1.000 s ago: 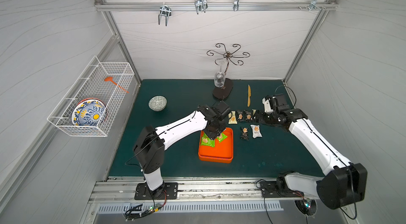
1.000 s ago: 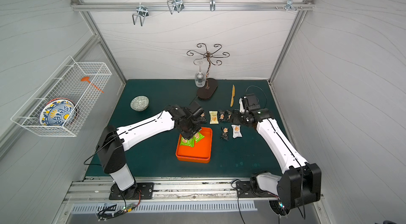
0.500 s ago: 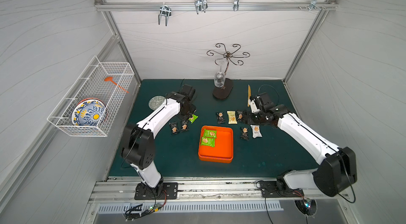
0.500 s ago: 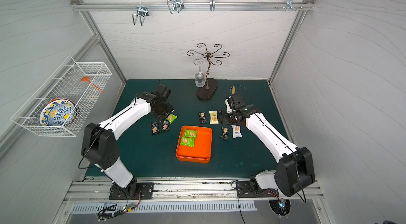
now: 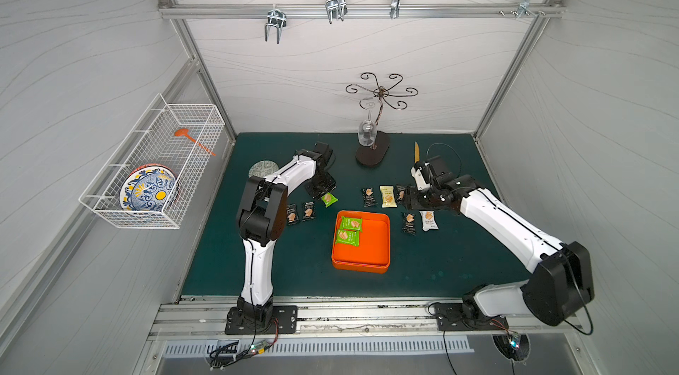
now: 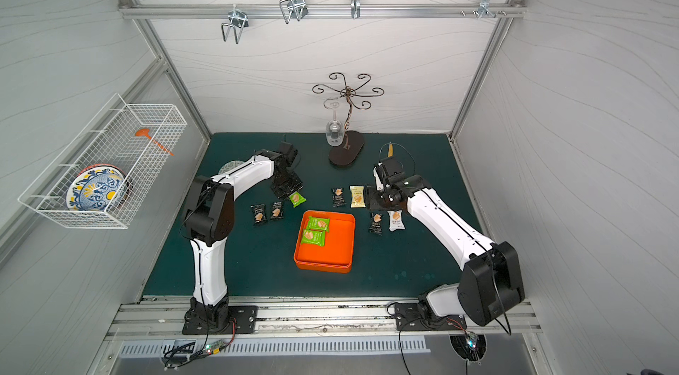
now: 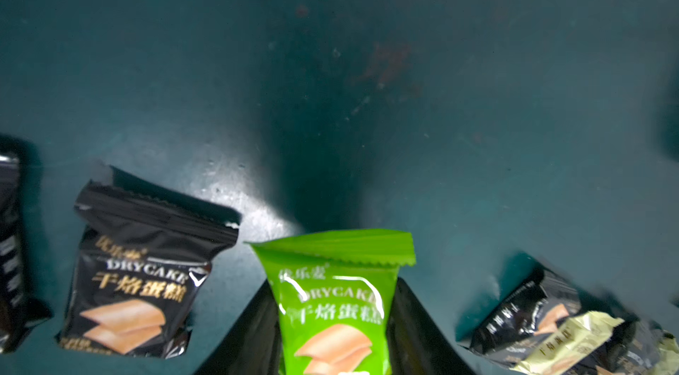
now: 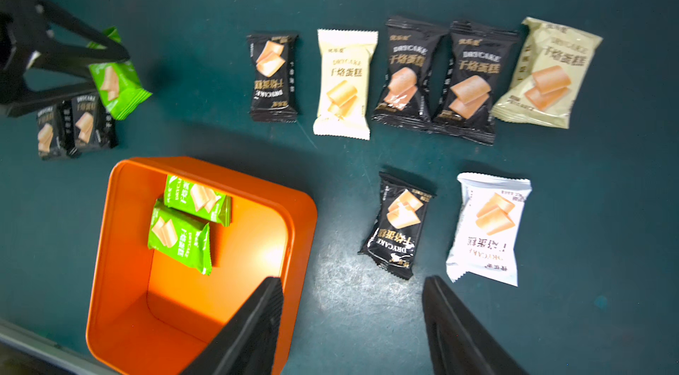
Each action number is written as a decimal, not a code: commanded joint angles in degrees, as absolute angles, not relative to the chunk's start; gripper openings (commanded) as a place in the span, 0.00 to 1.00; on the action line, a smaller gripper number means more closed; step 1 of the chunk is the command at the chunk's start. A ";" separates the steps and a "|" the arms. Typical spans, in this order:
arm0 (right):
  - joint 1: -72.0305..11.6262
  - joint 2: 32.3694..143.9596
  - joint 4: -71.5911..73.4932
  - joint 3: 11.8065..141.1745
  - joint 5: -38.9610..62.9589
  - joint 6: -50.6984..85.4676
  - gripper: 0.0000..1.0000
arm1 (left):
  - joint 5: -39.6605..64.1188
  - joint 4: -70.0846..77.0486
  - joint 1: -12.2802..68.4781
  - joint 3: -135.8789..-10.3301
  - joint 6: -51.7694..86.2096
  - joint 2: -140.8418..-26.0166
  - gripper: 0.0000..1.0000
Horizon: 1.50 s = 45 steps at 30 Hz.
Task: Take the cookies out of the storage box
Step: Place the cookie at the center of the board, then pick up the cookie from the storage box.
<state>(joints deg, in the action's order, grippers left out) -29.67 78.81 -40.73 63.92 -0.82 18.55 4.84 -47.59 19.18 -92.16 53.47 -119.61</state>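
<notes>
The left end effector [image 7: 333, 286] was clamped on a green packet [image 7: 336, 318], low over the bench [image 5: 294, 274] toward its left edge; whether the packet touched the bench could not be told. Just beside it, two black packets [image 5: 292, 213] lay flat. The right end effector [image 8: 352, 278] hung open and empty above the bench, toward the right edge. Under it, five cookies [image 8: 408, 71] lay in a row: black, pale yellow, two black ones touching, then a beige one. Nearer the front edge, a black packet [image 8: 400, 224] and a white packet [image 8: 488, 228] lay side by side, apart. The orange box [image 5: 371, 248] sat mid-bench, nearer the front edge, and two green packets [image 5: 350, 224] overlapped in its back left corner.
</notes>
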 commanded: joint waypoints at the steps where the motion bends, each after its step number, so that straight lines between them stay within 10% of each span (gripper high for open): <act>1: -32.11 78.83 -39.58 63.19 0.95 16.59 0.65 | 4.67 -47.34 18.90 -92.46 51.09 -121.04 0.48; 25: -56.25 94.66 -34.80 72.06 8.38 -0.86 0.67 | 2.67 -49.04 12.94 -95.30 44.89 -108.87 0.66; 45: -58.28 114.23 -39.19 86.57 1.44 -12.10 0.70 | 6.47 -51.39 10.65 -79.56 36.64 -82.58 0.66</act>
